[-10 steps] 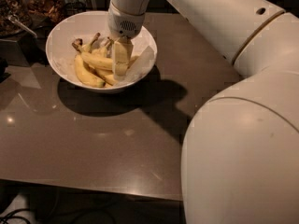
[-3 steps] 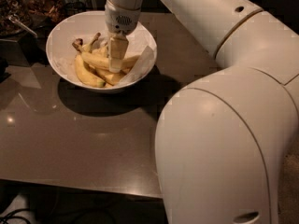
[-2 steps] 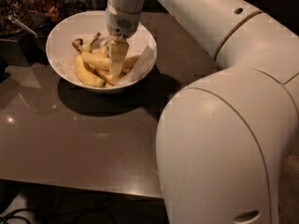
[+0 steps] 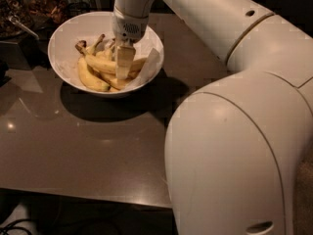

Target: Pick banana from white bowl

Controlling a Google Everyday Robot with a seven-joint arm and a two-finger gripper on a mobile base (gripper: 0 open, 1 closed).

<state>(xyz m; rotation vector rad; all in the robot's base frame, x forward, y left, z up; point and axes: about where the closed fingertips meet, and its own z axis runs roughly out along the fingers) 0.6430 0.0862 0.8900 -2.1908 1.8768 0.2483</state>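
The white bowl (image 4: 62,38) stands at the back left of the dark table. Several bananas lie in it on a paper lining. The longest, nearly straight banana (image 4: 100,62) runs from a dark stub stem at the upper left towards the right rim. My gripper (image 4: 123,65) reaches straight down into the bowl and sits on the middle-right part of this banana, hiding a stretch of it. A shorter, curved banana (image 4: 90,78) lies below it.
My arm's large white body (image 4: 234,146) fills the right half of the view and hides that side of the table (image 4: 73,146). Dark containers with brownish contents (image 4: 29,6) stand behind the bowl at the back left edge.
My gripper has stayed in the bowl over the bananas, with only a tiny shift. The arm's big body has swung left into the view since the earliest frame.
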